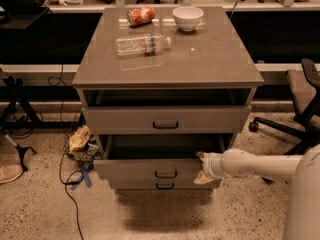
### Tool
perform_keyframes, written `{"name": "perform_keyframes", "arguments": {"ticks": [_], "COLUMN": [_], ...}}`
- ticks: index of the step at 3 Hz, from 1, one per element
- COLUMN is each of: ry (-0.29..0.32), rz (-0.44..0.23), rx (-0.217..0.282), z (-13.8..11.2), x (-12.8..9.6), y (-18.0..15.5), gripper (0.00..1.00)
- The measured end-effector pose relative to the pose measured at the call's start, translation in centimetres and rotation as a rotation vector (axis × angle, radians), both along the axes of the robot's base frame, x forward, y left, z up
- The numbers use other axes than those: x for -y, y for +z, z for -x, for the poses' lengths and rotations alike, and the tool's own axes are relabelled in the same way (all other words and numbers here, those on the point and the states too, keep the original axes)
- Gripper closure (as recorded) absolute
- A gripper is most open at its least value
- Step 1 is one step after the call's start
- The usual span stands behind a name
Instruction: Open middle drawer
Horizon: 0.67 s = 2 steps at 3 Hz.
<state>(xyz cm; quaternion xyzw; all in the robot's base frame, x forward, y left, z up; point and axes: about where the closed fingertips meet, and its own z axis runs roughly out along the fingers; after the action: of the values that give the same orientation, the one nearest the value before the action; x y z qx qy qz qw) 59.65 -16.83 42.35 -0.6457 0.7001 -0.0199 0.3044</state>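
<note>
- Camera view, the drawer's place: the middle drawer (130,170) sits second of three in the grey-beige cabinet (215,59). It lies below the top drawer (125,120) and just above the narrow bottom drawer (132,185). Its front stands nearer than the front below it, and a dark, shallow interior shows behind it, so it looks already partly drawn out.
- Camera view, how it will handle: it is judged to be a stiff, boxy part that runs on slides, so it should move straight toward the near side and should not flex. Nothing can be made out inside it, so it is probably light. A pull from one corner might twist it on its slides.
- Camera view, where to take hold: the small black bar handle (165,174) in the middle of the front is the natural grip. The top edge of the front, where it is exposed, would also serve.
- Camera view, the gripper: the gripper (201,167) is at the right end of the drawer front and right up against it, well to the right of the handle. It is spread wide, not pressed together or pinching the front's edge.
- Camera view, the arm: the pale arm (255,165) comes in from the right nearly level, at the height of the drawer front, with its wrist pointing left.
- Camera view, the cabinet top: a clear bottle (143,44) lies on its side there. A red can (140,15) and a white bowl (188,17) stand farther back, and a jerky pull could set the bottle rolling.
</note>
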Motion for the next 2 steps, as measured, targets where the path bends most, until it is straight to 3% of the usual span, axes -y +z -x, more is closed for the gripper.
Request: {"name": "perform_keyframes", "arguments": {"ticks": [1,2], "ry": [0.007,0.020], "rz": [0.013,0.058], "rx": [-0.010,-0.072], "z": [-0.07,-0.02], "x": [-0.27,-0.59], "y": [-0.19,-0.66], "gripper": [0.00,0.00]}}
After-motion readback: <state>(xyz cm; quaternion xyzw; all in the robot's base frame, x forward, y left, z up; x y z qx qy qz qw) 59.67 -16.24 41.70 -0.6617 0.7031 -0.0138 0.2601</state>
